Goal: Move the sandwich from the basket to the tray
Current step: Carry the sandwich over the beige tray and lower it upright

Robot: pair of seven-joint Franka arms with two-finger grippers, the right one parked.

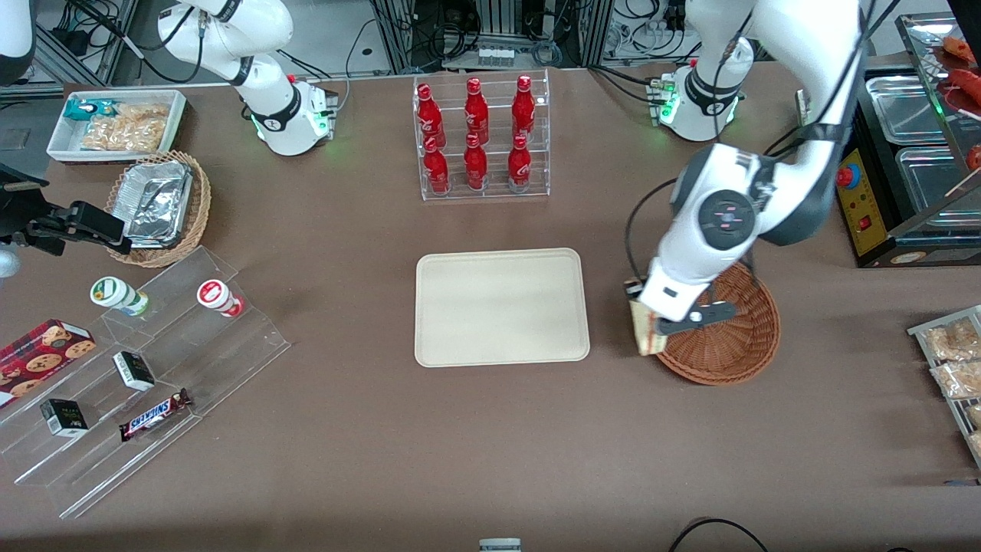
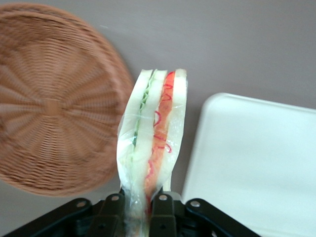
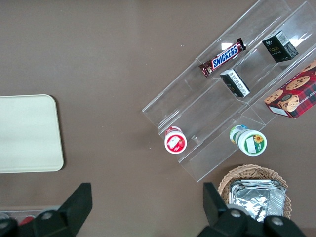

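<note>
Starting at the parked arm's end of the table in the front view, there's a clear stepped display stand (image 1: 146, 383) with a Snickers bar (image 1: 155, 415) and a few small boxes and cups on it. Next comes the tray (image 1: 502, 307), flat on the brown table (image 1: 345, 460) with nothing on it, and a clear rack of red bottles (image 1: 481, 138) sits farther from the camera than the tray.

Then the interesting bit — the gripper (image 1: 650, 326) hangs between the tray and the basket (image 1: 728, 337), right over the basket's rim on the tray side. It's clamped on the sandwich (image 1: 646, 331), which is lifted clear of the basket and not yet over the tray.

The wrist camera shows it better: the black fingers (image 2: 111, 212) are pinched tight on one end of the sandwich (image 2: 154, 143), which is in clear wrap, with a green stripe and a red stripe running along the cut edge. The basket (image 2: 54, 103) is empty, and the sandwich sits over the strip of table between it and the tray (image 2: 256, 163).
</note>
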